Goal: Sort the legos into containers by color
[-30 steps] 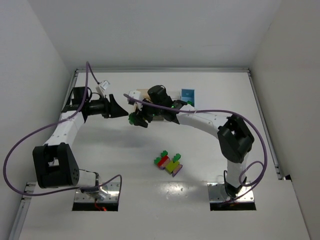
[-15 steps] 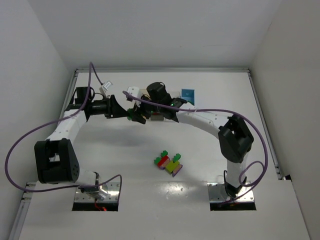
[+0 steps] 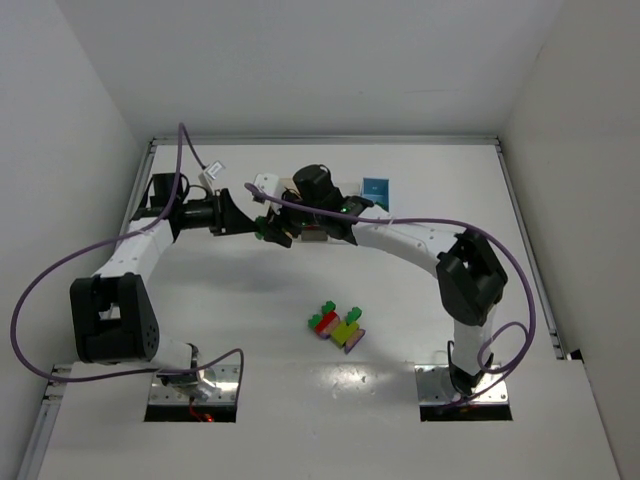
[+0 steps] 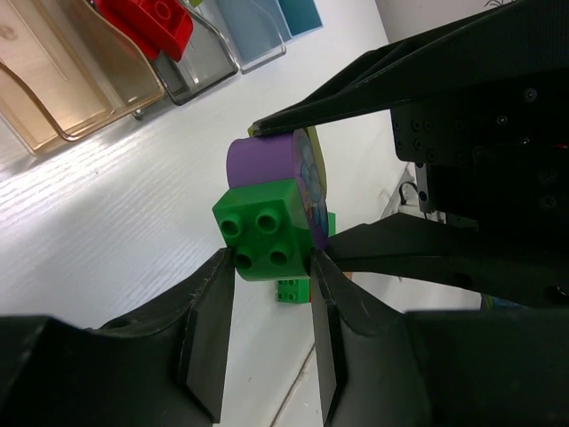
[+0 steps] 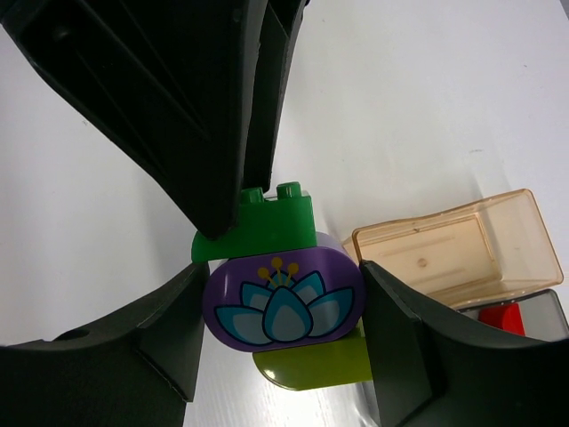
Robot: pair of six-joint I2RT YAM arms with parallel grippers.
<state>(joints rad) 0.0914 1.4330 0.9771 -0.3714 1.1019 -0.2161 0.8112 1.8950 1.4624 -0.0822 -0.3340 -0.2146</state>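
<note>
The left gripper [image 4: 271,260] is clenched on the green brick [image 4: 264,229]. The right gripper [image 5: 283,313] grasps the purple lotus-printed brick [image 5: 283,298] joined to it. Both hold this cluster at the far middle of the table [image 3: 200,300], near the tan container [image 5: 444,253]. A second lego cluster [image 3: 338,325] lies near centre

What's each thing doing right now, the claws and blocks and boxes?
left gripper: shut on the green brick
right gripper: shut on the purple flower piece
green brick: stuck to the purple flower piece
tan bin: looks empty
dark grey bin: holds a red brick
loose brick cluster: lying on the table, untouched
</note>
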